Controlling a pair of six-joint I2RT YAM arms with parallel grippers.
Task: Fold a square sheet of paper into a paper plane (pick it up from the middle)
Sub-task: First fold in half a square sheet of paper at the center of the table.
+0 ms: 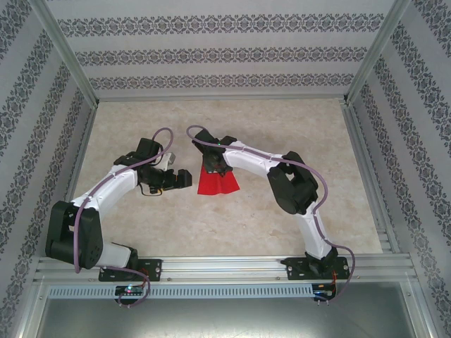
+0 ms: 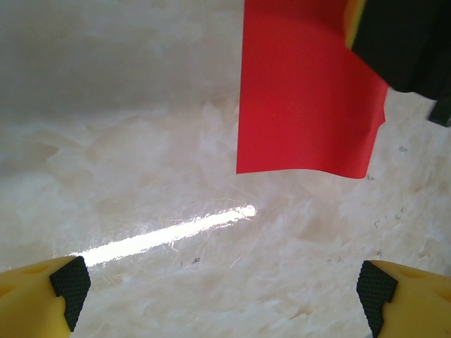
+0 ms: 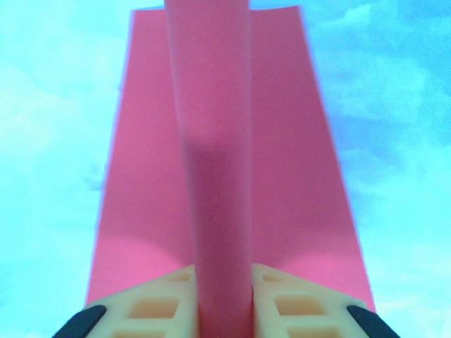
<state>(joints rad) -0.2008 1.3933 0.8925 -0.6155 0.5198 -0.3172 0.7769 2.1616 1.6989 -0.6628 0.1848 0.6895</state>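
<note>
The square sheet of paper [image 1: 218, 183] is bright red and lies at the middle of the table. My right gripper [image 1: 211, 167] reaches down onto its far part. In the right wrist view the paper [image 3: 296, 176] rises in a narrow ridge between the two cream fingers [image 3: 158, 306], which press on it from both sides; my right gripper [image 3: 224, 310] is shut on that ridge. My left gripper [image 1: 185, 179] hovers just left of the sheet, open and holding nothing. From the left wrist, the paper [image 2: 303, 98] hangs ahead of my left gripper [image 2: 221, 296], its near edge slightly curled.
The tabletop [image 1: 296, 134] is pale marbled stone, walled in by patterned panels and metal posts. An aluminium rail [image 1: 232, 266] runs along the near edge with both arm bases on it. The right arm's black elbow [image 1: 292, 184] stands right of the paper.
</note>
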